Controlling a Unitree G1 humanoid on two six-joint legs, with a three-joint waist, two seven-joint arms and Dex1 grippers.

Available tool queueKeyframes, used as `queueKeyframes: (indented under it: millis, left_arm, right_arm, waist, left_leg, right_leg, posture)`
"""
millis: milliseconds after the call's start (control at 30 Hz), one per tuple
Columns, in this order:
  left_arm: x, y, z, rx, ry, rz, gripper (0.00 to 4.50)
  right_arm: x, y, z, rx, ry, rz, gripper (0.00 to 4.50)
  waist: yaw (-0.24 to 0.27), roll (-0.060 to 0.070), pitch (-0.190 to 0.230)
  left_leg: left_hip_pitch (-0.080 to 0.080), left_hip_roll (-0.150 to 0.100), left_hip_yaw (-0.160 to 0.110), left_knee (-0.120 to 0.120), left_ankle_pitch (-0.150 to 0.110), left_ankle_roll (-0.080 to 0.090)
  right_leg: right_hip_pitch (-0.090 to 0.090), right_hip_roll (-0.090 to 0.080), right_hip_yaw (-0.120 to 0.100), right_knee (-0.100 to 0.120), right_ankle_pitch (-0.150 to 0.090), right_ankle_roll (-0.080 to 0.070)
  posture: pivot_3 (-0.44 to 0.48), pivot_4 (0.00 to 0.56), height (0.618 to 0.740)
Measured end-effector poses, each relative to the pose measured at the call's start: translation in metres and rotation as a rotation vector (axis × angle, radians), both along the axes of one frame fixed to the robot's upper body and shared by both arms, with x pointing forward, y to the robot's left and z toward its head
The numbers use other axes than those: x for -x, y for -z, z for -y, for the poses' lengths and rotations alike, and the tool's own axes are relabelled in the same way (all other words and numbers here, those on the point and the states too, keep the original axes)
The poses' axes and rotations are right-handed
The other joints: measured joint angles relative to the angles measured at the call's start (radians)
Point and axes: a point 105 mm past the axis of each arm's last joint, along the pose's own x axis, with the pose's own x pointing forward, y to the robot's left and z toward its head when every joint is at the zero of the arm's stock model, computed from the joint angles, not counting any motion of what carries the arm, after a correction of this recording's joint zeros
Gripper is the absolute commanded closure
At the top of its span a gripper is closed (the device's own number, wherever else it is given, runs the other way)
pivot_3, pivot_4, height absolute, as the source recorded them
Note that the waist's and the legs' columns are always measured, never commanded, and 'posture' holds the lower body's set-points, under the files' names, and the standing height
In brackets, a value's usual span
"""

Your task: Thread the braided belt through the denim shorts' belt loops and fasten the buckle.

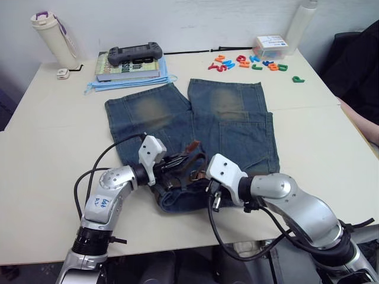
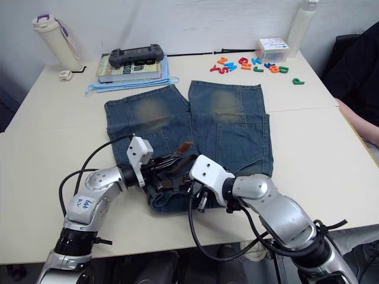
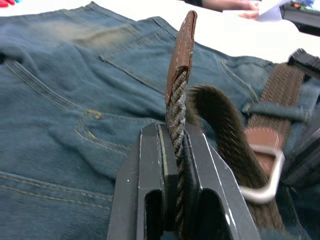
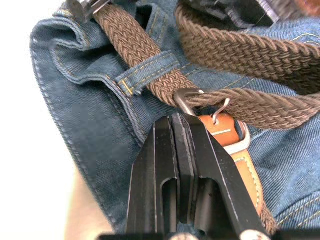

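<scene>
Left wrist view shows us the braided belt (image 3: 176,112) pinched edge-on between our left gripper's (image 3: 176,150) black fingers, its tan leather tip standing up above them. Beyond it the strap curves over and meets the silver buckle (image 3: 263,172), and a belt loop (image 3: 274,111) crosses the strap further on. In the right wrist view our right gripper (image 4: 178,131) has its two fingers pressed together with nothing seen between them, the tips just beside the buckle and its tan leather end; the woven strap passes through the frame with the prong over it, and another blue loop lies across the strap nearby.

From the head views, the denim shorts (image 1: 195,133) lie flat on the pale table (image 1: 53,160), waistband toward us, both legs with yellowish worn patches pointing away. Both grippers meet at the waistband, near the table's front edge.

Beyond the shorts sit a stack of books (image 1: 127,68) on a light blue face mask, with a dark handheld game console (image 1: 134,54) on top. A cream bottle with a purple cap (image 1: 53,38) stands at the far left corner. Coloured letter magnets (image 1: 251,64) are scattered far right, beside a small clear box (image 1: 270,47) whose contents we cannot make out. Our left arm carries a small handwritten label we cannot read.
</scene>
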Motion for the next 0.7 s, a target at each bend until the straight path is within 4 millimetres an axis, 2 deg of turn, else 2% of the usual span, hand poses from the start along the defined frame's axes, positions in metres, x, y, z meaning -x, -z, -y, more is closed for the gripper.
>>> queueKeyframes:
  millis: [167,300,600,700]
  left_arm:
    - [-0.002,-0.007,-0.008,0.038,-0.032,-0.013,4.5]
    - [0.004,-0.018,-0.023,0.021,-0.049,0.02,4.5]
    - [0.015,-0.019,-0.037,-0.142,-0.062,0.08,4.5]
    - [0.018,-0.016,-0.042,-0.214,-0.086,0.109,4.5]
  right_arm:
    - [0.003,-0.01,0.003,-0.042,0.014,0.008,4.38]
    - [0.002,-0.016,0.011,-0.062,0.047,0.013,4.38]
    - [0.002,-0.012,0.023,-0.021,0.111,0.037,4.38]
    - [0.006,-0.003,0.027,0.025,0.121,0.044,4.38]
  waist:
    - [-0.002,0.0,0.0]
    - [-0.003,0.0,0.0]
    - [-0.002,0.0,0.0]
    - [-0.002,0.0,0.0]
  left_leg:
    - [0.0,0.001,0.0,0.0,0.0,0.0]
    - [0.0,0.001,0.0,-0.001,0.0,0.0]
    - [0.0,0.001,0.0,-0.001,0.0,0.0]
    - [0.0,0.001,0.0,-0.001,0.0,0.0]
  right_leg:
    - [0.0,0.0,0.0,0.0,0.0,0.0]
    - [0.0,0.0,0.0,0.0,0.0,0.0]
    - [0.0,0.0,0.0,-0.001,0.0,0.0]
    - [0.0,0.0,0.0,-0.001,0.0,0.0]
  posture:
    - [0.0,0.15,0.73]
    - [0.0,0.15,0.73]
    - [0.0,0.15,0.73]
    - [0.0,0.15,0.73]
